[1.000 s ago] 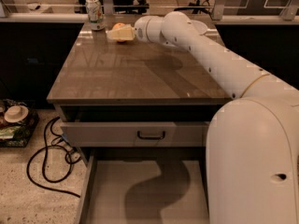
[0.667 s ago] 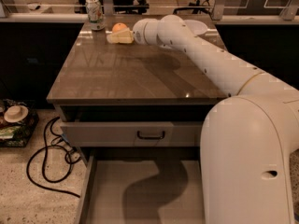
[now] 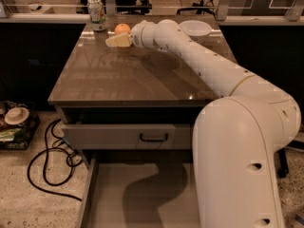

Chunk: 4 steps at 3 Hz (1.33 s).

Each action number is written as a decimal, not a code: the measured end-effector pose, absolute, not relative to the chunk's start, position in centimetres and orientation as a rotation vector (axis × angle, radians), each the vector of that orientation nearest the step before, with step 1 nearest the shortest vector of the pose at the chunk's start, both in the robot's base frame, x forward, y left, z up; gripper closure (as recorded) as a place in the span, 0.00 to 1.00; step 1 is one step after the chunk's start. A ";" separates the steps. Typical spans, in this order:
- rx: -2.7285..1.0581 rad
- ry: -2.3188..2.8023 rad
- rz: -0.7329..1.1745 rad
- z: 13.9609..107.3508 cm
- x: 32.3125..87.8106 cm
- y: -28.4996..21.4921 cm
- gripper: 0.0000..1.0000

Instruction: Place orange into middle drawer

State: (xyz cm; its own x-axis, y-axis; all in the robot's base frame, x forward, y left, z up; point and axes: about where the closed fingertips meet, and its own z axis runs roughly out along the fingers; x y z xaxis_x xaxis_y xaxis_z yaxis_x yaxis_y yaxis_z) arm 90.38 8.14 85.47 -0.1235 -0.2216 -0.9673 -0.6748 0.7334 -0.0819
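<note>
Far back on the tabletop [image 3: 142, 80], gripper [image 3: 117, 41] jaws seemingly touch the orange [image 3: 122, 28].

The end effector [image 3: 114, 41] is just before the orange [image 3: 122, 29].

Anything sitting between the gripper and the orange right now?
Yes, partly: a pale yellow wedge. In the camera view the gripper sits right in front of the orange, with the wedge partly between them.
</note>
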 end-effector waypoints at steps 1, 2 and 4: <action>-0.720 1.684 0.464 85.7 91.2 8.9 0.00; -0.693 1.718 0.502 85.2 91.8 9.3 0.13; -0.660 1.771 0.551 84.2 92.1 9.7 0.61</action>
State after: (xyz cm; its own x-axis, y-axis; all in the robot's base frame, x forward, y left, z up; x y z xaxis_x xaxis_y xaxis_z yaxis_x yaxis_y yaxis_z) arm 92.05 9.66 84.16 -0.2320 -0.1605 -0.9594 -0.6765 0.7353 0.0406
